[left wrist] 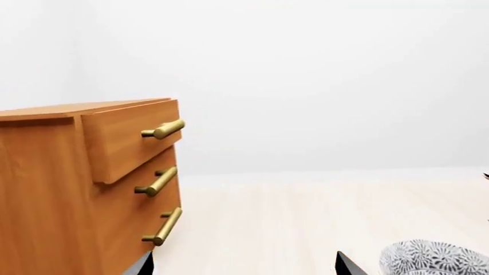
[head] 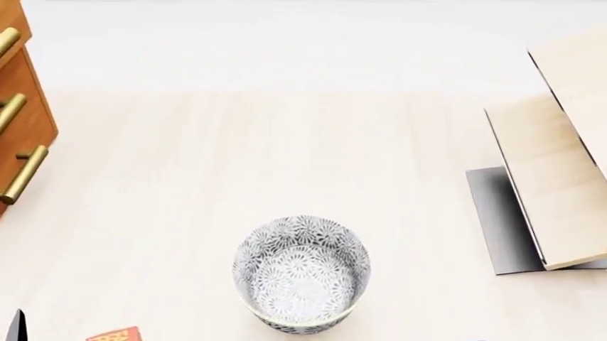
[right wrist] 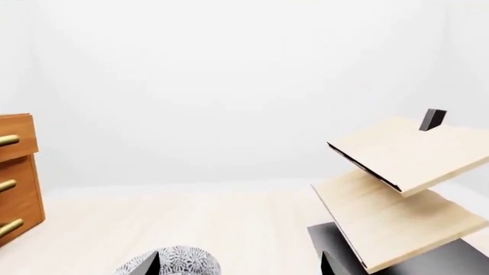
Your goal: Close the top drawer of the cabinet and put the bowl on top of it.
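The left gripper (left wrist: 244, 266) is holding its jaws spread wide, and only its two dark fingertips (left wrist: 142, 265) are showing, poking in at the edge of the left wrist view, both pointing forward and roughly level with each other. The right gripper (right wrist: 238, 266) is doing likewise, its jaws standing well apart, with two dark pointed fingertips (right wrist: 148, 265) just entering the right wrist view. In the head view both arms are staying almost wholly out of sight; only a thin dark sliver (head: 14, 325) is peeking in at the lower left corner, on the left arm's side, too small to tell which part it is.
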You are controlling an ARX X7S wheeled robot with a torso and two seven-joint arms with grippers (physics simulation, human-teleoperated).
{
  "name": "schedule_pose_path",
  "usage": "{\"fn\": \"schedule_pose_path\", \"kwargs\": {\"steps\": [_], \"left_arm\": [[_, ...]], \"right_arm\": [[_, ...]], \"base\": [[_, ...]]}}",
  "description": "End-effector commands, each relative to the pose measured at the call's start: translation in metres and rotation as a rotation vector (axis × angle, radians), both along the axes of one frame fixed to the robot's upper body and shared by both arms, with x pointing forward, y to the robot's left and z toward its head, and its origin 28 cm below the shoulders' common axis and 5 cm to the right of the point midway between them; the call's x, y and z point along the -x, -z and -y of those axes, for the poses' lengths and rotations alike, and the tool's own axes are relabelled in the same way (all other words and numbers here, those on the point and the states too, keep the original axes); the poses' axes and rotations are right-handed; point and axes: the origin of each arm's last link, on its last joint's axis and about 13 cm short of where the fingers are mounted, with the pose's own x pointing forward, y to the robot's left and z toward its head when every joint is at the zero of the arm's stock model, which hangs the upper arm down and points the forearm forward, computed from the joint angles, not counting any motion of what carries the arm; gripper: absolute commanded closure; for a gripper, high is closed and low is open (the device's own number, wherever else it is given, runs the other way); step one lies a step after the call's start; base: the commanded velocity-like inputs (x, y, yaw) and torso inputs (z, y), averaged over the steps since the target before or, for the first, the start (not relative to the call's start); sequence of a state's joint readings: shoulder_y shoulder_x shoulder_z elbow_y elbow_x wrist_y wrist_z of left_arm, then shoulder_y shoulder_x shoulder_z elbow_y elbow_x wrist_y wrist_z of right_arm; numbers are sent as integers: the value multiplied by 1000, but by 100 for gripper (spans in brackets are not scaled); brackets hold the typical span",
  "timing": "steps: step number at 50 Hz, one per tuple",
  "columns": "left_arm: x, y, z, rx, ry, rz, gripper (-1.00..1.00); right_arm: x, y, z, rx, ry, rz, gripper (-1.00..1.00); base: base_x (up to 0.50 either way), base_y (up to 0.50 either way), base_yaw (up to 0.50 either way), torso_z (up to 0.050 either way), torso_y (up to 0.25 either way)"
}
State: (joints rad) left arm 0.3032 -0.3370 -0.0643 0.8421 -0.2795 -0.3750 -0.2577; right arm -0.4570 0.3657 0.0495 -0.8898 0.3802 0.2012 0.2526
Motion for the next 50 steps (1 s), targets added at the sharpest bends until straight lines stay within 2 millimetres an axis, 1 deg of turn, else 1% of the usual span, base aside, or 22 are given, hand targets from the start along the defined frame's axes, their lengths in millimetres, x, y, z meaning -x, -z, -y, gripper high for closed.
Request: {"fn": "schedule_pose_path", "kwargs": {"steps": [1, 21, 22, 23, 24, 26, 27, 33, 34, 36, 37, 38, 41, 42, 43, 44, 47, 48, 49, 50], "left_arm": [[0, 0, 0, -3, 3, -1, -100], [0, 0, 0, -4, 2, -2, -100], [0, 0, 0, -4, 3, -1, -100], [0, 0, 0, -3, 3, 0, -100], [0, 0, 0, -3, 3, 1, -100], [1, 0, 1, -7, 3, 3, -100], [1, 0, 1, -6, 6, 3, -100], [0, 0, 1, -10, 9, 5, -100], [1, 0, 1, -10, 9, 6, -100], [1, 0, 1, -10, 9, 5, -100], [0, 0, 1, -10, 9, 5, -100], [0, 0, 1, -10, 9, 4, -100], [0, 0, 1, -10, 9, 4, -100], [0, 1, 1, -11, 9, 4, -100], [0, 0, 1, -10, 10, 4, -100], [0, 0, 1, -10, 10, 4, -100], [0, 1, 1, -9, 10, 3, -100], [0, 0, 1, -10, 10, 3, -100], [0, 0, 1, -10, 11, 2, -100], [0, 1, 1, -10, 11, 2, -100]], "right_arm": [[2, 10, 0, 1, 2, 6, -100], [1, 11, 0, 4, 0, 5, -100], [2, 5, 0, 4, 0, 5, -100], [2, -11, 0, 4, -1, 5, -100], [2, -12, 0, 4, -1, 5, -100], [1, 6, 0, 5, -2, 4, -100], [1, 10, 0, 5, -2, 4, -100], [1, 11, 0, 6, -3, 3, -100], [1, -1, 0, 6, -4, 3, -100], [1, -11, 1, 5, -3, 3, -100], [0, 8, 1, 5, -2, 3, -100], [0, 10, 1, 4, -2, 3, -100], [0, 11, 1, 5, -3, 3, -100], [1, -8, 1, 5, -3, 2, -100], [1, -7, 1, 4, -3, 2, -100], [0, 4, 1, 4, -2, 3, -100], [-1, 11, 1, 3, -1, 0, -100], [-1, 11, 1, 3, -1, 0, -100], [0, -4, 1, 3, -1, 0, -100], [0, -11, 1, 3, 0, 1, -100]], "base": [[188, -35, 0, 0, 0], [195, -37, 0, 0, 0], [199, -31, 0, 0, 0], [199, -39, 0, 0, 0], [195, -35, 0, 0, 0], [195, -35, 0, 0, 0], [195, -35, 0, 0, 0], [202, -40, 0, 0, 3], [207, -39, 0, 0, 0], [207, -39, 0, 0, 0], [199, -35, 0, 0, 0], [203, -35, 0, 0, 0], [206, -39, 0, 0, 0], [211, -39, 0, 0, 0], [211, -39, 0, 0, 0], [207, -39, 0, 0, 0], [207, -38, 0, 0, 0], [211, -39, 0, 0, 0], [211, -35, 0, 0, 0], [207, -39, 0, 0, 0]]}}
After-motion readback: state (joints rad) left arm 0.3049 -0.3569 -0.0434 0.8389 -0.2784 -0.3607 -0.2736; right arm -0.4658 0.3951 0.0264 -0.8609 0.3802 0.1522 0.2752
